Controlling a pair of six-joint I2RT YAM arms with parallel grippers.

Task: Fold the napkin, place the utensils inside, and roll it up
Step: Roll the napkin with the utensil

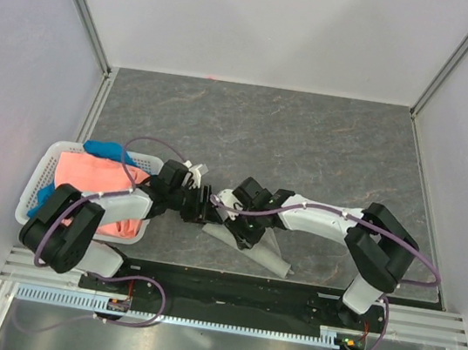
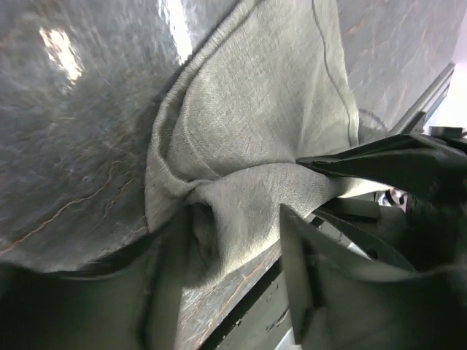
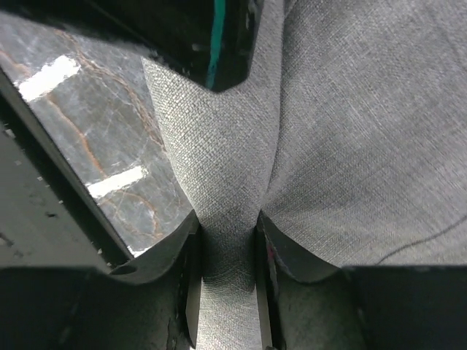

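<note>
The light grey napkin (image 1: 262,255) lies bunched near the table's front edge, partly under both grippers. My right gripper (image 3: 228,232) is shut on a raised fold of the napkin (image 3: 343,138), and in the top view it (image 1: 232,224) sits near the cloth's middle. My left gripper (image 2: 228,219) is open, its fingers astride a rolled, hollow end of the napkin (image 2: 255,124). In the top view it (image 1: 209,206) is right beside the right gripper. The utensils are hidden in every view.
A white basket (image 1: 36,183) at the left holds a coral-orange cloth (image 1: 97,179) and a blue cloth (image 1: 107,151). The black front rail (image 1: 225,290) runs just below the napkin. White walls enclose the dark stone tabletop (image 1: 292,140).
</note>
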